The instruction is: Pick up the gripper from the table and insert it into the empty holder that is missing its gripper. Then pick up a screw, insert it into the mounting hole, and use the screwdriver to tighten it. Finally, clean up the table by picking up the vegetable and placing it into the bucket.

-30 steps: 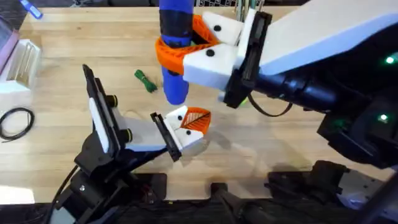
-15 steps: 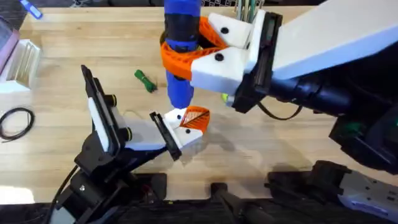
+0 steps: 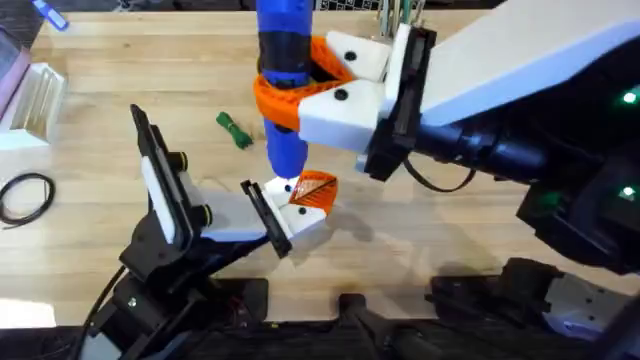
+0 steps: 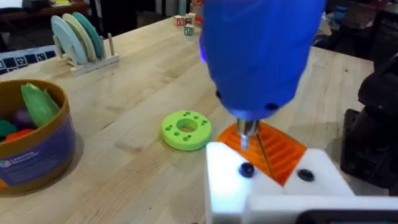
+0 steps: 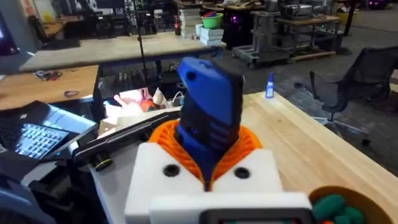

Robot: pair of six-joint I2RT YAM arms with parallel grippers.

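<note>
We see the screwdriver upright, its metal tip just above the white holder, the orange gripper just behind. A green disc lies near on the table. The bucket holds toy vegetables.

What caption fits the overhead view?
Right gripper holds the thick blue screwdriver upright, tip down just above the white holder with its orange fingertip.
</note>
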